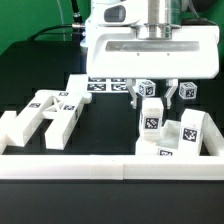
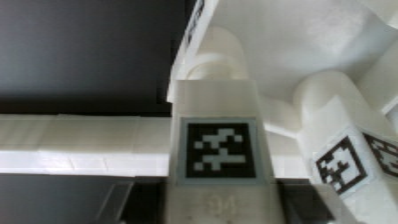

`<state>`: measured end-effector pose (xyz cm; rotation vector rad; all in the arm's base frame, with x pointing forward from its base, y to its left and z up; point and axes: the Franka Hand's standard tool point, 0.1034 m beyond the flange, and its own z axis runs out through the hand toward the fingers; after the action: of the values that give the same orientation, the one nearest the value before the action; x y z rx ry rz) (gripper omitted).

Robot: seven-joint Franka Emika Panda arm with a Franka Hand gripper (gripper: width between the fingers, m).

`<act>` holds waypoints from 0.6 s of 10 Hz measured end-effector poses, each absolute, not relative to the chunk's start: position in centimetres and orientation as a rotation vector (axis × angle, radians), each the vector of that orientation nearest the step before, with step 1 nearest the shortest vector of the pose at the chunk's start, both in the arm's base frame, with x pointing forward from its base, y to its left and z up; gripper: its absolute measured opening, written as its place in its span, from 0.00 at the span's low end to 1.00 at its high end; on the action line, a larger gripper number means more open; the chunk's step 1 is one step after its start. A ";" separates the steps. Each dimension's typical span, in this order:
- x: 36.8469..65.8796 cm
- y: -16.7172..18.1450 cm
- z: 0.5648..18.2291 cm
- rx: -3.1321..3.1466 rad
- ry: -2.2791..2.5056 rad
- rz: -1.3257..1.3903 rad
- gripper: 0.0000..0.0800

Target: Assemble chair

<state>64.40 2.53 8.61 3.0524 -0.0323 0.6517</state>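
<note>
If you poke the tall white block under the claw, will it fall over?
It would probably not tip easily while the gripper holds it, though the tall white block is upright and taller than it is wide. It looks like stiff plastic, so it likely won't bend. Its flat sides mean it shouldn't roll.

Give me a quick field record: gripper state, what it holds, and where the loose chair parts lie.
gripper: closed on a leg
leg: upright, tagged; whether it touches the table is unclear
left cluster: parts lying at the exterior view's left, apart from the gripper
right cluster: tagged parts close beside the leg
rail: along the near side
marker board: behind, partly hidden
</note>
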 end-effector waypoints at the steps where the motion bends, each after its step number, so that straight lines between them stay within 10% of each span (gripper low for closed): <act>1: 64.4 2.5 8.6 3.053 -0.032 0.650 0.36; 3: 64.4 2.5 8.6 3.053 -0.032 0.650 0.76; 6: 64.4 2.2 8.6 3.049 -0.024 0.649 0.80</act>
<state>64.39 2.16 8.62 3.0495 -0.0236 0.6493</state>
